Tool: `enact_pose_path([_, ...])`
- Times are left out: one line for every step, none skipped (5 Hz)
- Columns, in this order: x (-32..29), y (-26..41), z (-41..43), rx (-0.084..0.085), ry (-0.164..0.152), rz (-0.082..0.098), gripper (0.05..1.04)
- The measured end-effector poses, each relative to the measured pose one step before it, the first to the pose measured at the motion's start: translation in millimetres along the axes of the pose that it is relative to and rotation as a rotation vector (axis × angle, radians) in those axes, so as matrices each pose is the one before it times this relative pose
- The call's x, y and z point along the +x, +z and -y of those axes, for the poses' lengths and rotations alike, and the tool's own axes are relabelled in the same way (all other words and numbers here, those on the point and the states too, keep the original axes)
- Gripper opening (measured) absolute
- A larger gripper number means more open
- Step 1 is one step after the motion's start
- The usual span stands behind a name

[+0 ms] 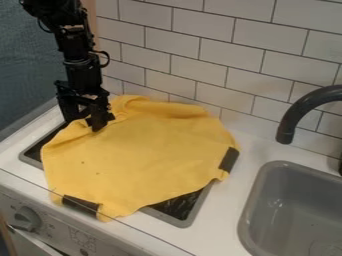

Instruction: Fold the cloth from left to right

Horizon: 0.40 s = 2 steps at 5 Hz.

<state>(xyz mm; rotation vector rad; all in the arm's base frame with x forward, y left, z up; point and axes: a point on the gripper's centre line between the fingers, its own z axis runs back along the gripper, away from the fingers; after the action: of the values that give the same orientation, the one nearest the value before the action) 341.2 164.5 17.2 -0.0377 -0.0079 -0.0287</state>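
My black gripper hangs down at the upper left of the view, right at the upper left part of the yellow cloth. The cloth is spread over the stove top, its outline uneven, with raised wrinkles around the gripper and a bunched fold along its back edge. Part of the cloth beside the gripper is hidden behind it. One dark patch lies at the cloth's front left edge and another at its right edge.
Beneath the cloth is a dark stove plate with a grey rim. A grey sink and a dark faucet stand at the right. White wall tiles rise behind; a knob is at front left.
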Motion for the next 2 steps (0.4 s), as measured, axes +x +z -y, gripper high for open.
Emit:
enact_pose_path([3.05, 0.03, -0.05, 0.0003, 0.0009, 0.0192, 0.630])
enact_pose_path([0.97, -0.32, -0.35, 0.0027, -0.0007, 0.0073, 0.335])
